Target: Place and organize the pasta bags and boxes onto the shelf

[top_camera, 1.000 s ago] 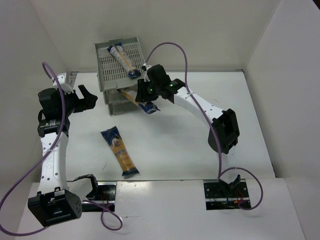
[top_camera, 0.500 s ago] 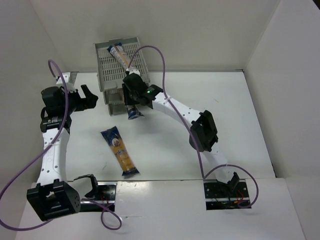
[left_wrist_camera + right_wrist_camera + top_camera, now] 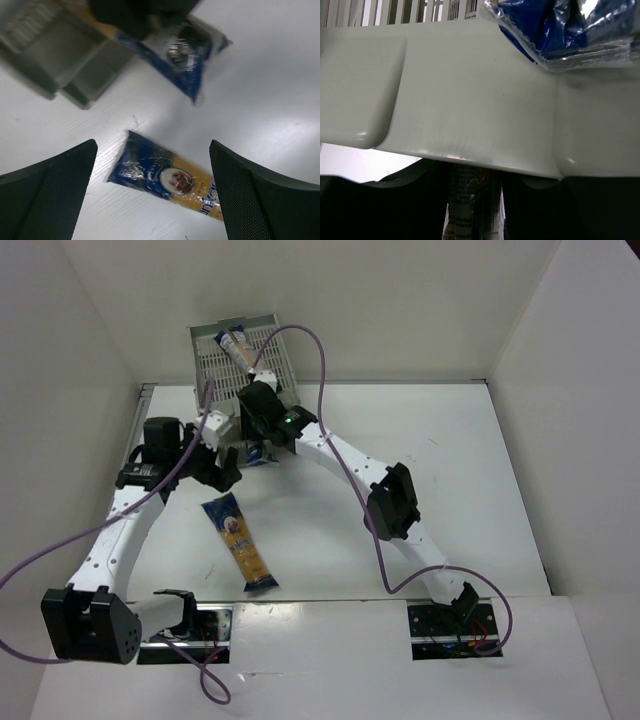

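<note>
While the left gripper is hanging wide open and holding nothing above the bag on the table, the right gripper is pinching a second bag at the front of the shelf. A third bag is lying on the top tier.

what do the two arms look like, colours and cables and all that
Both the left arm and right arm have white links, bulky black joint housings and a trailing purple cable. A green light glows near the right wrist. The left hand has black, finely textured fingers.
</note>
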Tool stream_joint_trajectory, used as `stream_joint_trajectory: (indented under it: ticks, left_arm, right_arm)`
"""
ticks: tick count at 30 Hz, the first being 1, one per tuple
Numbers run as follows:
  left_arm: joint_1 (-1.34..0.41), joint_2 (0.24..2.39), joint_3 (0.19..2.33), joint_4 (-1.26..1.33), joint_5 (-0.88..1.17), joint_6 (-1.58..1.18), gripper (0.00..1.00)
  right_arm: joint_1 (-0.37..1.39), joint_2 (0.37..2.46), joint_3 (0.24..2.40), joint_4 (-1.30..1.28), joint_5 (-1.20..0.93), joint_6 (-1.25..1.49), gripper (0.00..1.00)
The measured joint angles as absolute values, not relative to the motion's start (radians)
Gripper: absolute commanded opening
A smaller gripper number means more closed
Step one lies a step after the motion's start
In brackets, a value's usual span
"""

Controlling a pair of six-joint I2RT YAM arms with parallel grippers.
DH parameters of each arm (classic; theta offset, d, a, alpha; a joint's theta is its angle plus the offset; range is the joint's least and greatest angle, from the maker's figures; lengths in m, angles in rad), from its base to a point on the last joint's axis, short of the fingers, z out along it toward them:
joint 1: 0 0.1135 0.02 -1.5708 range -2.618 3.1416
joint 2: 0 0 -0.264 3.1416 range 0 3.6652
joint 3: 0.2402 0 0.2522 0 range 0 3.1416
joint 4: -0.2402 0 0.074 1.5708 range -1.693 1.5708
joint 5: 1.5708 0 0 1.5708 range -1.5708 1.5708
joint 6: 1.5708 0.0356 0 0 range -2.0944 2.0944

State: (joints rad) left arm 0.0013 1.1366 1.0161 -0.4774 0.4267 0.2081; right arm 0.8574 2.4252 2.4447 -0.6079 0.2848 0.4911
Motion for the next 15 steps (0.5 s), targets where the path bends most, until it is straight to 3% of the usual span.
stream_joint_trajectory:
  ticks: [6, 15]
  left_arm:
    - [-0.149, 1.216, 1.015, -0.489, 0.384, 0.306, 1.00]
    - [-0.170, 1.321, 1.019, -0.334, 0.165, 0.257, 1.00]
  right_arm:
    - [0.857, 2.449, 2.477, -0.622, 0.296, 0.509, 0.00]
    - [0.854, 2.465, 2.504, -0.631, 0.295, 0.535, 0.00]
